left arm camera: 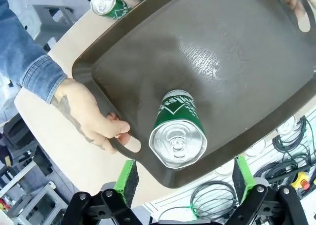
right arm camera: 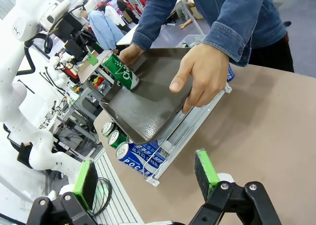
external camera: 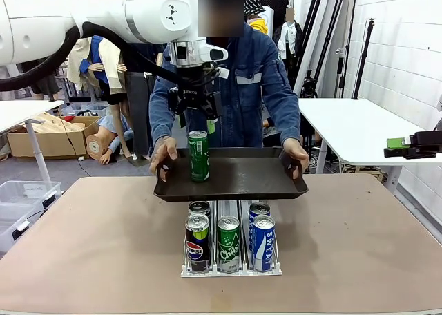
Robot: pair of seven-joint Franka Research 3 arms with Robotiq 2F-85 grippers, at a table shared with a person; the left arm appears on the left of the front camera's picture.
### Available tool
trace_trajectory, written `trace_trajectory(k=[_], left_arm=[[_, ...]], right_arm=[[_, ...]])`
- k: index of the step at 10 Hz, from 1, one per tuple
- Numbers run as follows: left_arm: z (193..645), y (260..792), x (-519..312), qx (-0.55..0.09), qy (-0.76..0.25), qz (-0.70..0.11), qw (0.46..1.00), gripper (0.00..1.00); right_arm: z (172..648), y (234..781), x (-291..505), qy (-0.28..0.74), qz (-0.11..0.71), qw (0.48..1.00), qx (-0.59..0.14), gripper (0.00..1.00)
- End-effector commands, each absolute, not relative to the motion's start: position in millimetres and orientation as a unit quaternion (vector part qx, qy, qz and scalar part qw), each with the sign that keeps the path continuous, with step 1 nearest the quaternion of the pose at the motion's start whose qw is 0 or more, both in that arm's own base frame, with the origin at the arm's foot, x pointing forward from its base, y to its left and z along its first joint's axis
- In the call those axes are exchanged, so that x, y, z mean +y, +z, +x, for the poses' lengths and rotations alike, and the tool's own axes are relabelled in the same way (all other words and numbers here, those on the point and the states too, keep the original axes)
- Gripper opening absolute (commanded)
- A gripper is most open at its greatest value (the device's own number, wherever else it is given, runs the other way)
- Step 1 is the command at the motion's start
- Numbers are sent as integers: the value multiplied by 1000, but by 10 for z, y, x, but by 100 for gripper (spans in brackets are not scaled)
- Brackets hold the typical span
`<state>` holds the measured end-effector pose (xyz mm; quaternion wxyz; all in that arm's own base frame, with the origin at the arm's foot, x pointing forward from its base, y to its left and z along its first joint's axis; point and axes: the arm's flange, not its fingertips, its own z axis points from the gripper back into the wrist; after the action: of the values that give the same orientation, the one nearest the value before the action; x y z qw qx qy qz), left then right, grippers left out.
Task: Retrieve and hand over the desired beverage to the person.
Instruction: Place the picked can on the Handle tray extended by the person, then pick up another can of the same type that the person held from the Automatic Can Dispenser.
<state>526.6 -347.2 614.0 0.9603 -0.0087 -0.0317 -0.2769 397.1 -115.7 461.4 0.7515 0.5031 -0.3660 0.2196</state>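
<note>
The left gripper (external camera: 195, 115) hangs straight above the green can (external camera: 198, 155), its fingertips just clear of the can's top; the jaws stand spread wide and grip nothing. In the left wrist view the can (left arm camera: 177, 136) stands upright on the dark tray (left arm camera: 232, 62), its silver lid lying beyond the gap between the two green pads (left arm camera: 127, 178); it is somewhat nearer the pad at picture left, and touches neither. The left gripper (left arm camera: 183, 175) frames the can without contact; the tray's near edge runs between the pads and the can's foot.

The person (external camera: 259, 80) in the denim jacket holds the tray level over the table (external camera: 103, 246), one hand (external camera: 164, 154) at each end handle; the can sits towards the end beneath the left fingers, close to the hand (left arm camera: 86, 114) whose thumb hooks through the handle slot.

The right gripper (right arm camera: 147, 178) is likewise open and empty; its green pads stand wide apart over the brown tabletop. The tray (right arm camera: 148, 106) lies well beyond these fingers; the green can (right arm camera: 120, 72) shows at the tray's far end, farthest from them. Under the tray, nearer the right fingers, a white rack (external camera: 230, 270) holds rows of cans, blue ones on the closest side.
</note>
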Motion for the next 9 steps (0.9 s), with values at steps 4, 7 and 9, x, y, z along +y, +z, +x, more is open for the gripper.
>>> trace_trajectory(k=[4, 7, 9], left_arm=[[5266, 6140, -3472, -32, -277, -9, 960, 100], [5266, 6140, -3472, -32, -277, -9, 960, 100], [5266, 6140, -3472, -32, -277, -9, 960, 100]], right_arm=[[3960, 4618, -1161, 221, 505, 752, -363, 100], [3960, 4618, -1161, 221, 505, 752, -363, 100], [3960, 4618, -1161, 221, 505, 752, -363, 100]])
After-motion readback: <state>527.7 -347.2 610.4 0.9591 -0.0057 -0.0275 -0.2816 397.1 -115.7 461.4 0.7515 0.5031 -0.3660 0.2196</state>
